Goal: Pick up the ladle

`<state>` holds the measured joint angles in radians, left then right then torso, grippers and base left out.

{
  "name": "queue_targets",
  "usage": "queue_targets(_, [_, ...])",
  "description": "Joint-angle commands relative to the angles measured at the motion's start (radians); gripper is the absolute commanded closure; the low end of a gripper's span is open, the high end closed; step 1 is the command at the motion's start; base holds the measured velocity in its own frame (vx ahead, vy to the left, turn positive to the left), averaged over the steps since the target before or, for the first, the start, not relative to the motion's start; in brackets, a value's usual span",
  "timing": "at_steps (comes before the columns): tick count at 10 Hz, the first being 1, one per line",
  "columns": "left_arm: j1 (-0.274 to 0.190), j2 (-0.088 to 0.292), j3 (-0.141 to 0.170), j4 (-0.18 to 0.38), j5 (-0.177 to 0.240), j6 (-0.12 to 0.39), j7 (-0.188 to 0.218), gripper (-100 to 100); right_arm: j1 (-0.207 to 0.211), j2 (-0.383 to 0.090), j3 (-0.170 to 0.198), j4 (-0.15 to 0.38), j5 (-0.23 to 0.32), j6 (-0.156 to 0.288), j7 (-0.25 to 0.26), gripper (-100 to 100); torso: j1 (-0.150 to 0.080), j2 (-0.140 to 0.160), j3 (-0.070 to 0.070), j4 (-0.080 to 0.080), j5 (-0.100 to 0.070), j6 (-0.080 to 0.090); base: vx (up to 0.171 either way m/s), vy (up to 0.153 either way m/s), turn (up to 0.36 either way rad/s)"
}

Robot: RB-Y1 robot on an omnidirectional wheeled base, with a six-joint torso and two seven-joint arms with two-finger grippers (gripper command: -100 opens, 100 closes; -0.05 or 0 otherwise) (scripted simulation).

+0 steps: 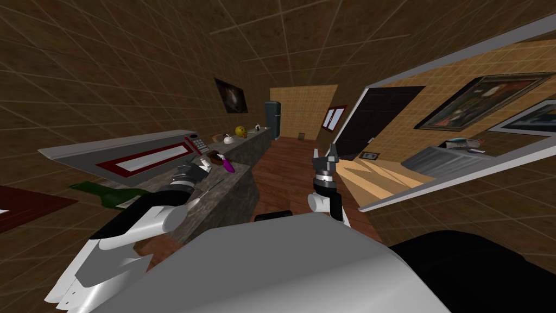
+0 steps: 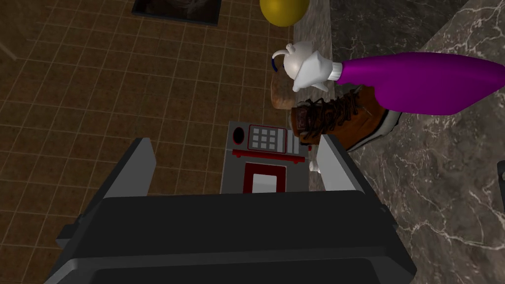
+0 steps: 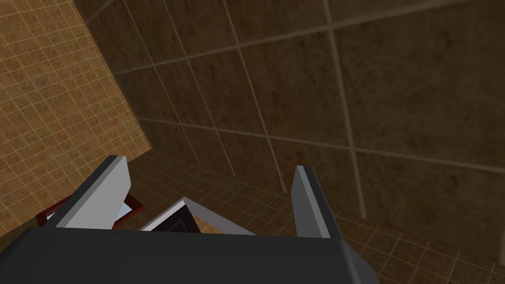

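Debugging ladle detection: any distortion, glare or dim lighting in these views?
Head view: rolled, wide-lens splay, so the counter slants; dim. Left wrist view: dim, no glare. Right wrist view: right gripper open, evenly lit.

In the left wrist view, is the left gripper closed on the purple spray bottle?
No, the left gripper has its fingers open with nothing between them, and the spray bottle lies beyond them by a brown boot.
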<state>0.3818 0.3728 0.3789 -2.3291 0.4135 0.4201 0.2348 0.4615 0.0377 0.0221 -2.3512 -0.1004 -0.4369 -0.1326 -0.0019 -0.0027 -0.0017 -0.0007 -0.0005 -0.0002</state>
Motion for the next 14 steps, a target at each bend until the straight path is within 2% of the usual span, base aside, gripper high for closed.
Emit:
queue_targets(1, [0.0,0.01,0.013,0.003,0.015,0.05,0.018,-100,0.0,0.0,0.0,0.0,0.0,0.0,0.0,0,0.0,0.0,0.0,0.0,0.0,0.0,0.053,-0.022,-0.032])
queue_targets(2, [0.0,0.01,0.013,0.003,0.015,0.061,0.018,-100,0.0,0.0,0.0,0.0,0.0,0.0,0.0,0,0.0,0.0,0.0,0.0,0.0,0.0,0.027,-0.009,0.002])
queue_targets(3, [-0.005,0.027,0.034,0.011,0.039,0.096,0.048,-100,0.0,0.0,0.0,0.0,0.0,0.0,0.0,0,0.001,0.001,0.001,0.0,0.0,0.0,0.044,-0.018,-0.05])
queue_targets(4, [-0.005,0.027,0.034,0.011,0.039,0.128,0.048,-100,0.0,0.0,0.0,0.0,0.0,0.0,0.0,0,0.001,0.001,0.0,0.0,0.0,0.0,0.041,-0.015,-0.031])
queue_targets(5, [-0.009,0.044,0.054,0.021,0.064,0.159,0.08,-100,0.0,0.0,0.0,0.0,0.0,0.0,0.0,0,0.001,0.001,0.0,0.0,0.0,0.0,0.058,-0.024,-0.045])
queue_targets(6, [-0.009,0.044,0.054,0.021,0.064,0.189,0.08,-100,0.0,0.0,0.0,0.0,0.0,0.0,0.0,0,0.0,0.0,0.0,0.0,0.0,0.0,0.052,-0.016,-0.023])
queue_targets(7, [-0.012,0.061,0.073,0.033,0.09,0.218,0.113,-100,0.0,0.0,0.0,0.0,0.0,0.0,0.0,0,0.001,0.0,0.0,0.0,0.0,0.0,0.054,-0.018,-0.033])
queue_targets(9, [-0.012,0.061,0.073,0.033,0.09,0.263,0.113,-100,0.0,0.0,0.0,0.0,0.0,0.0,0.0,0,0.001,0.0,0.0,0.0,0.0,0.0,0.032,-0.011,-0.012])
queue_targets(10, [-0.014,0.078,0.091,0.047,0.116,0.295,0.149,-100,0.0,0.0,0.0,0.0,0.0,0.0,0.0,0,0.001,0.002,0.001,0.0,0.0,0.0,0.033,-0.006,-0.038])
queue_targets(11, [-0.014,0.078,0.091,0.047,0.116,0.326,0.149,-100,0.0,0.0,0.0,0.0,0.0,0.0,0.0,0,0.001,0.001,0.001,0.0,0.0,0.0,0.042,-0.004,-0.019])
queue_targets(12, [-0.014,0.078,0.091,0.047,0.116,0.332,0.149,-100,0.0,0.0,0.0,0.0,0.0,0.0,0.0,0,0.002,0.001,0.0,0.0,0.0,0.0,0.021,-0.002,0.005])
queue_targets(13, [-0.016,0.095,0.108,0.062,0.142,0.373,0.185,-100,0.0,0.0,0.0,0.0,0.0,0.0,0.0,0,0.001,0.002,0.001,0.0,0.0,0.0,0.033,-0.005,-0.026])
queue_targets(14, [-0.016,0.095,0.108,0.062,0.142,0.4,0.185,-100,0.0,0.0,0.0,0.0,0.0,0.0,0.0,0,0.002,0.001,0.001,0.0,0.0,0.0,0.039,-0.004,-0.016])
